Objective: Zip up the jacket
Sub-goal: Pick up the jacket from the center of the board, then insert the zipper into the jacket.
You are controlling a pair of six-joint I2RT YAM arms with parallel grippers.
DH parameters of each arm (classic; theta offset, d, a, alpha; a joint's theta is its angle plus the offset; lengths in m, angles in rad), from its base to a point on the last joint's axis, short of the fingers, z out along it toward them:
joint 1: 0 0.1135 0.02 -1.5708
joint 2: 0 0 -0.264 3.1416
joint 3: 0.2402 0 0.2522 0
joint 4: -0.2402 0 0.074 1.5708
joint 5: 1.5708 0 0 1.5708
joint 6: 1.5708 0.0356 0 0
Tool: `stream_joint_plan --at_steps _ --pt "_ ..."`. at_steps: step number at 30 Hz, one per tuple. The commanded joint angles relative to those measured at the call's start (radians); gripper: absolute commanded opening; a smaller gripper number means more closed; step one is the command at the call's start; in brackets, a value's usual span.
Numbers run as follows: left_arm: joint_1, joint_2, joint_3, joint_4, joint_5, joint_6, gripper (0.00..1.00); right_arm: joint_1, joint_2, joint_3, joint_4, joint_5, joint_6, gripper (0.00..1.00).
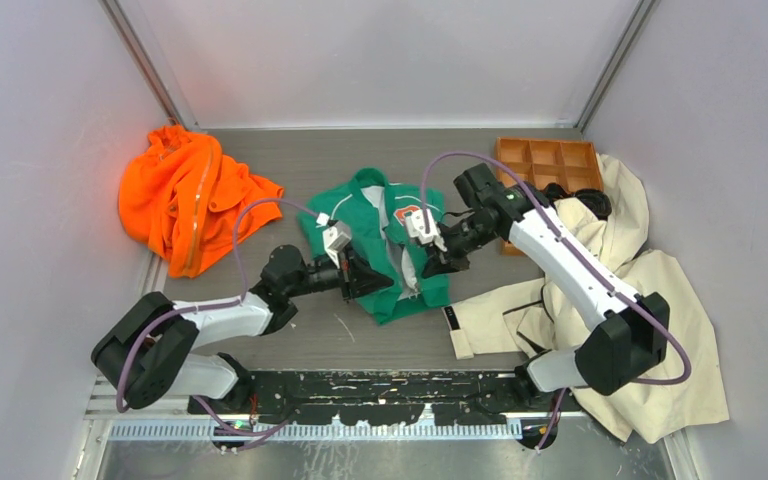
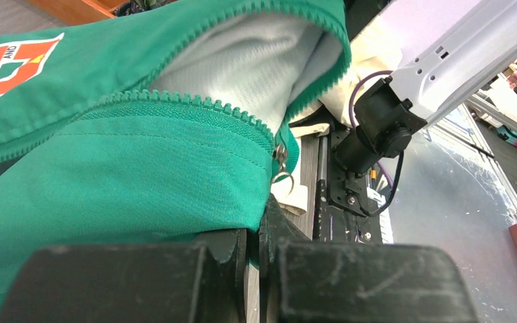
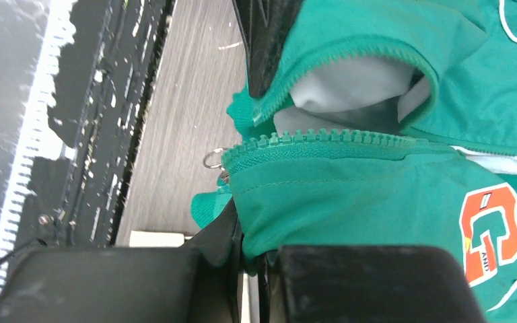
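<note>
My left claw (image 1: 365, 276) and right claw (image 1: 440, 262) are each clenched on green cloth near the hem of the jacket (image 1: 380, 215), which lies mid-table between an orange garment (image 1: 185, 195) on the left and a cream coat (image 1: 650, 290) on the right and is not yet zipped, and only my wrist views show the slider (image 2: 280, 160) at the near hem end, its teeth apart over pale lining (image 2: 242, 67).

Top view: bright, even, diffuse light; shadows on the tabletop (image 1: 345, 338) are soft and faint. The orange garment (image 1: 185, 200) is oversaturated and tints the left wall (image 1: 50, 150). Wrist views: left fingers (image 2: 128, 282) and right fingers (image 3: 370, 282) are dark and blurred, the jacket (image 2: 141, 175) weave is crisp, and the metal rail (image 3: 30, 148) glares white.
</note>
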Motion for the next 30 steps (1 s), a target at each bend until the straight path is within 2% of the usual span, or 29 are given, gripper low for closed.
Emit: stream_joint_plan --at_steps 1,11,30 --pt "-0.006 -0.035 -0.036 0.182 -0.002 -0.009 0.0 -0.088 -0.067 -0.062 0.038 -0.267 0.005 0.01" --pt "-0.017 -0.109 -0.031 0.099 -0.012 0.06 0.0 -0.095 -0.09 -0.1 0.023 -0.283 -0.035 0.01" --pt "-0.102 -0.062 0.01 0.1 -0.057 0.117 0.0 -0.095 -0.058 -0.083 -0.086 -0.342 -0.142 0.01"
